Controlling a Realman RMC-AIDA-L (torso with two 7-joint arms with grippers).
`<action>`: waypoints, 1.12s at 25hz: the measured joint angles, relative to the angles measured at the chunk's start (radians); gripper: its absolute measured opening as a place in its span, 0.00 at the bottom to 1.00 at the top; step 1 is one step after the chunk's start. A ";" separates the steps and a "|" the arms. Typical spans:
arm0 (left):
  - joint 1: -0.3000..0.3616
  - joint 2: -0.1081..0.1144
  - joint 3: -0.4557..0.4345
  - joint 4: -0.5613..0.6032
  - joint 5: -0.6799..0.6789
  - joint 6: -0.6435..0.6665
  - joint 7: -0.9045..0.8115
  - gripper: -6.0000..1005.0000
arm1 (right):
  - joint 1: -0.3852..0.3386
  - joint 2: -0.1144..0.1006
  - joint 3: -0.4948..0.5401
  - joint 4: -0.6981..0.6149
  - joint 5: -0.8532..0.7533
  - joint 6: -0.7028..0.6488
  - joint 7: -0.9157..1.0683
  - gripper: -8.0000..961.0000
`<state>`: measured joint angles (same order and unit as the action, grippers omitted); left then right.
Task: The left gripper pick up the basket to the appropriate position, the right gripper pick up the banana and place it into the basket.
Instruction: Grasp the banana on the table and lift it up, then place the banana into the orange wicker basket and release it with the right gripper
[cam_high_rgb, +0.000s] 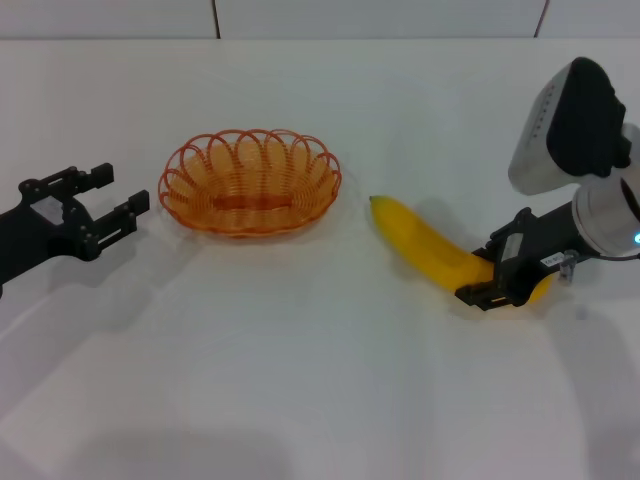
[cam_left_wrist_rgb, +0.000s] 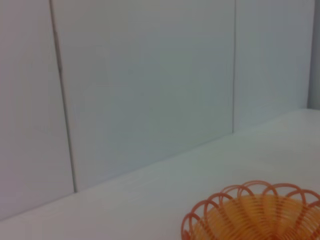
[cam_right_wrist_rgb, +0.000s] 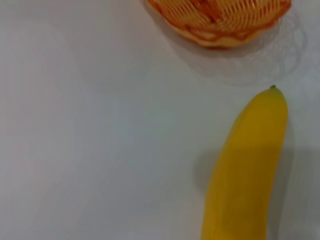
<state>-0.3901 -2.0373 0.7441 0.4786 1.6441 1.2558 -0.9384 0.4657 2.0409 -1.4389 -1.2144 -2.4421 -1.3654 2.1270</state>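
Right gripper (cam_high_rgb: 497, 282): I see it astride the banana (cam_high_rgb: 425, 246), seemingly clamped near one end.
Banana axis: points toward the basket (cam_high_rgb: 250, 182).
Left gripper (cam_high_rgb: 108, 202): spread, empty, beside basket.

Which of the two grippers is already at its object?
The right gripper: its fingers straddle one end of the banana. The left gripper is open, short of the basket.

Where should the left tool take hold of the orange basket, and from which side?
Probably the near end of the scalloped rim of the basket, coming in from the robot's left. The left tool sits open just beside that end, and the looped wire rim is the only thin, raised edge to pinch. The basket lies flat, empty.
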 joint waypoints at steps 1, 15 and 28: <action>0.003 0.000 0.000 0.000 -0.005 0.003 0.004 0.59 | 0.000 -0.001 0.000 -0.004 0.008 -0.002 0.000 0.60; 0.020 -0.001 0.001 -0.012 -0.042 0.007 0.056 0.59 | -0.015 -0.001 0.009 -0.110 0.125 0.011 -0.035 0.53; 0.013 -0.003 0.005 -0.012 -0.044 0.007 0.059 0.59 | 0.015 0.001 -0.085 -0.078 0.337 0.160 -0.232 0.53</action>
<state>-0.3774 -2.0401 0.7493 0.4663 1.5997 1.2624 -0.8794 0.4811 2.0418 -1.5239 -1.2920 -2.1047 -1.2050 1.8948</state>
